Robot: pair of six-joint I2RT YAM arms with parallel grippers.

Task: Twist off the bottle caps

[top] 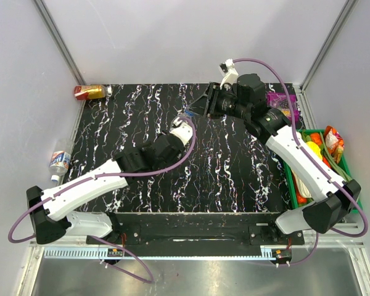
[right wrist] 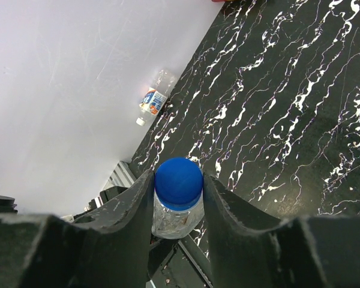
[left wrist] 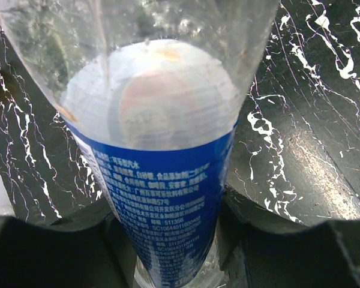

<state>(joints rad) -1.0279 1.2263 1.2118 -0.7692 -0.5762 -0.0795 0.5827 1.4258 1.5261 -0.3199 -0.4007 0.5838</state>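
Observation:
My left gripper is shut on the clear Pepsi bottle, its jaws pressed against the blue label near the base. In the top view the left gripper holds the bottle above the middle of the black mat. My right gripper is shut on the bottle's dark blue cap, one finger on each side; in the top view it meets the bottle from the far right. The second bottle, with a white, blue and red label, lies off the mat at the left with its white cap on.
A red-and-gold bottle lies at the mat's far left corner. A green bin with colourful items stands along the right edge, and a purple packet lies behind it. White walls enclose the back and sides.

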